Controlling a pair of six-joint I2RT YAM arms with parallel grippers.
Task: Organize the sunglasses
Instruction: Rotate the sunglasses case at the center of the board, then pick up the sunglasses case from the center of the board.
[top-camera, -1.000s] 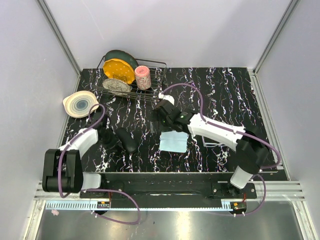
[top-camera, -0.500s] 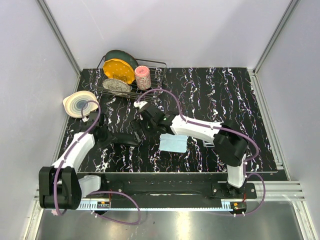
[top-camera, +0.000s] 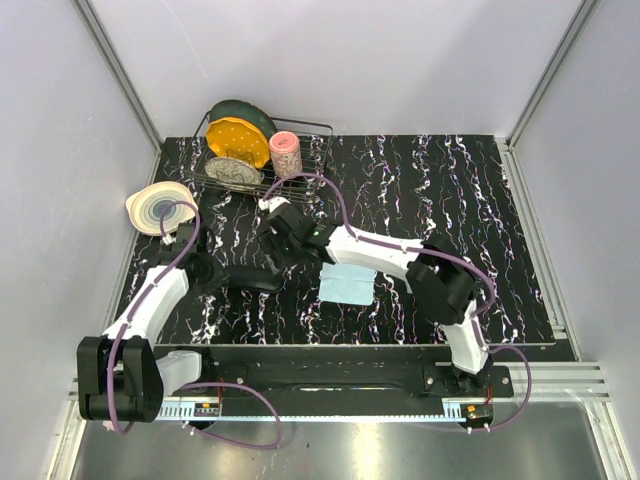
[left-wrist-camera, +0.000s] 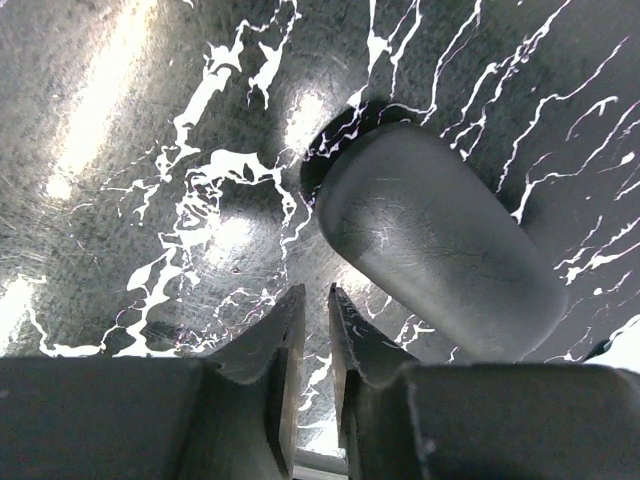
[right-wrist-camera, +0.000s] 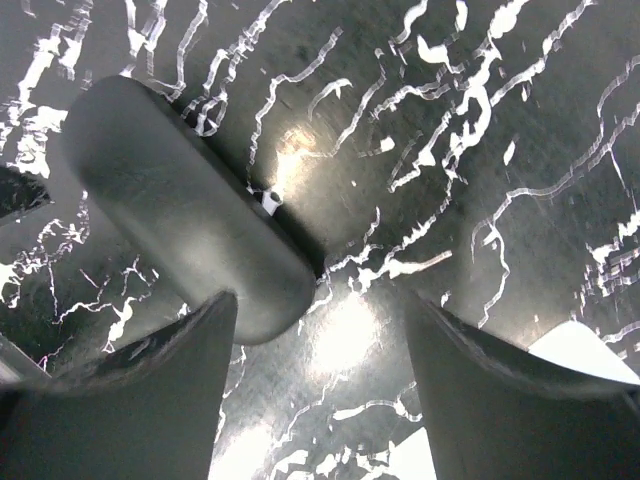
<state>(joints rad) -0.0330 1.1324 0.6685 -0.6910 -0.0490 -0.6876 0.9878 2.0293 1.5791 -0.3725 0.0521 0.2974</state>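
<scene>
The left claw (left-wrist-camera: 310, 335) has its fingers (left-wrist-camera: 275, 345) nearly pressed together, with only a thin slit between the tips and nothing in it. It hangs low over the desk (top-camera: 450, 190), and the rounded end of the black glasses case (left-wrist-camera: 440, 250) lies just beside it, apart from the fingers and not gripped. The right claw (right-wrist-camera: 320, 300) stands spread wide and holds nothing. The other rounded end of the case lies between its two fingers, closer to the finger on the left of the wrist view. A small white speck shows at the case's edge there, too small to tell what it is. From above, the case lies closed and flat on the black, white-veined desk, left of the middle, with one claw at each end; the right arm stretches far across to reach it. The light-blue cloth (top-camera: 347, 283) lies flat near the case on its right, partly under the right arm, and one corner of it shows in the right wrist view. The sunglasses cannot be made out in any view, so where they lie cannot be told. At the far left corner of the desk stands a wire dish rack (top-camera: 310, 128) holding a yellow plate (top-camera: 238, 142), a dark plate (top-camera: 245, 108) behind it and a pink cup (top-camera: 286, 156). A pale bowl (top-camera: 160, 208) sits at the desk's left edge.
</scene>
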